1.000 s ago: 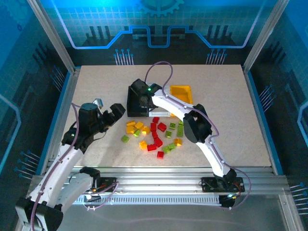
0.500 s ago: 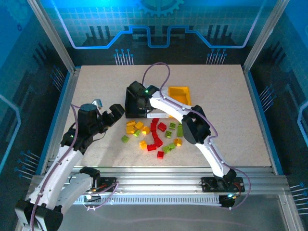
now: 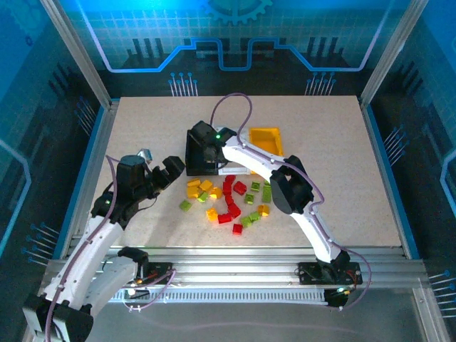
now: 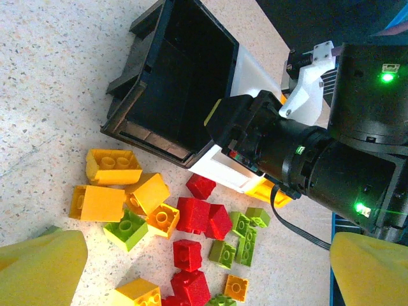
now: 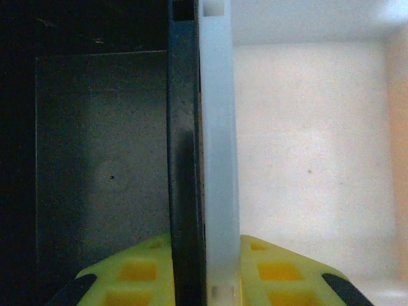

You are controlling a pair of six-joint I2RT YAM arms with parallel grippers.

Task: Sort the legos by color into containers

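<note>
**Top view:** You had three bins in a row at mid-table. The black bin (image 3: 191, 155) stood on the left, the white bin (image 3: 232, 173) in the middle was largely covered by the right arm, and the yellow bin (image 3: 267, 139) stood on the right. The legos (image 3: 228, 196) lay loose on the table (image 3: 335, 171), heaped just near of the row; the pile was too tight here for an exact count. Your left gripper (image 3: 160, 165) hung left of the heap with its two fingers spread wide and nothing between them. Your right gripper (image 3: 204, 151) was down at the seam between the black and white bins.

**Left wrist view:** Two yellow fingertips (image 4: 38, 271) stood far apart at the bottom corners. Between them you could count at least five red bricks, six lime green and six orange-yellow, some cut off by the near edge. The black bin (image 4: 185, 83) sat beyond them, touching the white bin (image 4: 223, 172), with the right arm (image 4: 331, 159) reaching over both.

**Right wrist view:** The two fingers (image 5: 127, 277) straddled the touching walls of the two bins, one inside the black bin (image 5: 95, 159) and one inside the white bin (image 5: 306, 146), clamped shut across that double wall.
</note>
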